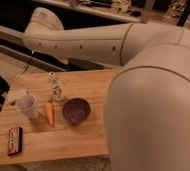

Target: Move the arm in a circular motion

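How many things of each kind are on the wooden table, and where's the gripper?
Cup: 1
Carrot: 1
Bowl: 1
Clear bottle: 1
Phone-like device: 1
Total: 5
The arm spans above the table; its gripper is out of view.

One cup (27,106), one carrot (50,113), one bowl (76,110)

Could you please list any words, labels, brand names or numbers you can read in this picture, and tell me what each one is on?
No text can be read.
The flat dark packet at the table's near left corner has orange markings, too blurred to read.
The white cup, purple bowl, carrot and clear bottle show no lettering.
The arm has only small dark screw holes.
The hand is not in view.
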You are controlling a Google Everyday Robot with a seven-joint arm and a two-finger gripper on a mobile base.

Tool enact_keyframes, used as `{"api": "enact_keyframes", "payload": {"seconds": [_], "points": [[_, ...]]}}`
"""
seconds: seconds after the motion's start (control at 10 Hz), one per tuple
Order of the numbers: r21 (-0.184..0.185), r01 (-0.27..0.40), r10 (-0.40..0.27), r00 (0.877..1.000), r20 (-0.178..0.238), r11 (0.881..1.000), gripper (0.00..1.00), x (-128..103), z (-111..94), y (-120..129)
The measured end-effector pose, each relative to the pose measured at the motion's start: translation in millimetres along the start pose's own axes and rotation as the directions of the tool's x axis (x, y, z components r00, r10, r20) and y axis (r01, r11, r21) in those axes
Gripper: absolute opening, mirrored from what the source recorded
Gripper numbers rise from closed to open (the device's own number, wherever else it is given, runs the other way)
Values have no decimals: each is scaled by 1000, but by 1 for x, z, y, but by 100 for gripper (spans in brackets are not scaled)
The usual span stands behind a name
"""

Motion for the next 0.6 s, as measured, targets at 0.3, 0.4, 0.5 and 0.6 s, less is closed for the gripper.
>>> {"api": "enact_keyframes", "payload": {"seconds": [0.3,0.4,0.5,0.6], "points": [[-20,23,-22,1000,22,1000,65,-3,-8,18],[-16,21,-21,1000,20,1000,65,-3,-8,16],[-18,23,-23,1000,21,1000,65,-3,-8,18],[-22,25,-24,999,23,999,65,-3,-8,20]]}}
